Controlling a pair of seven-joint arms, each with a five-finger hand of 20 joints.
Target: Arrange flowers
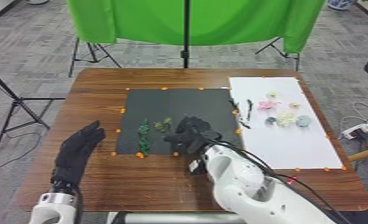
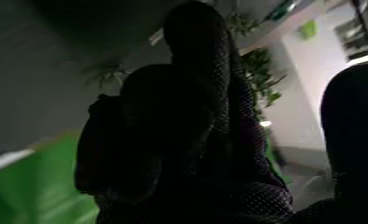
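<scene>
From my end, I'd judge the arranging to be at an early stage. On the black mat (image 1: 149, 102) at the middle of the head view I have two pieces of greenery: a long leafy stem (image 1: 144, 136) and, just beside it, a shorter sprig (image 1: 163, 124). The blooms are on the white sheet (image 1: 291, 147) at the right of the frame, so they look left to do: pink flower (image 1: 267, 104), pale yellow flower (image 1: 285, 119), blue-grey flower (image 1: 303, 120) and smaller ones near them. Dark twigs (image 1: 249, 106) lie along that sheet's left edge.

My right hand (image 1: 195, 131) is over the mat, near the sprig; I can't tell how it is set or whether it holds anything. My left hand (image 1: 78, 147), at left, is relaxed and empty.

The stem looks thin and densely leaved, the blooms ruffled and soft, the twigs crooked, the mat matte, the table (image 1: 154, 185) streaky brown wood.
</scene>
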